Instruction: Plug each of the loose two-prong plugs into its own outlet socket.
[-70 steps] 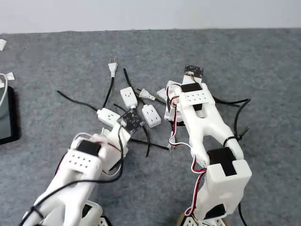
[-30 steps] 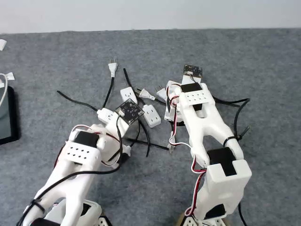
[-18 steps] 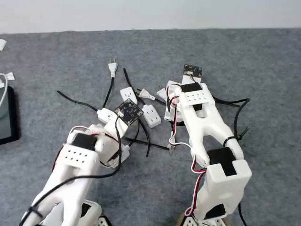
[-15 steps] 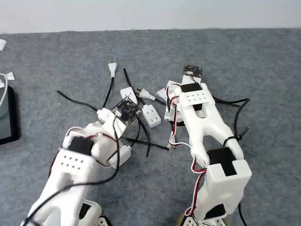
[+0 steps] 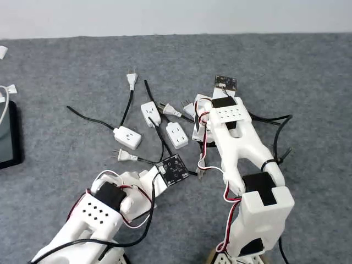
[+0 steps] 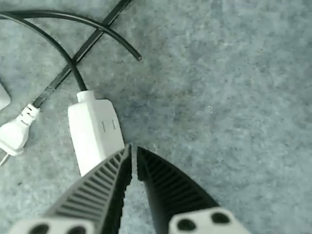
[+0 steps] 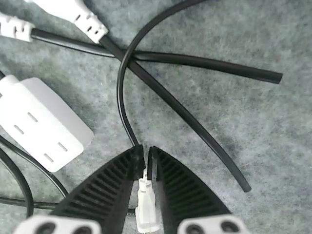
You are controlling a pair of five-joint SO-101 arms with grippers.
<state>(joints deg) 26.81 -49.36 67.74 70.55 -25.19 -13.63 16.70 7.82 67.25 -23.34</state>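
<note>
My left gripper is shut with nothing between its fingers, its tips right beside a white outlet socket on the grey carpet. A loose white plug lies a little to the left of that socket. My right gripper is shut on a white plug, whose black cord curves away from the fingertips. A second white socket lies close beside this gripper. From above, three sockets and loose plugs lie between the arms.
Black cords criss-cross the carpet around the sockets and reach out past the right arm. A dark tablet lies at the left edge. The left arm sits low near the front.
The left arm has drawn back from the sockets toward the front and swung right, uncovering the left socket and a plug. The right arm has not moved.
</note>
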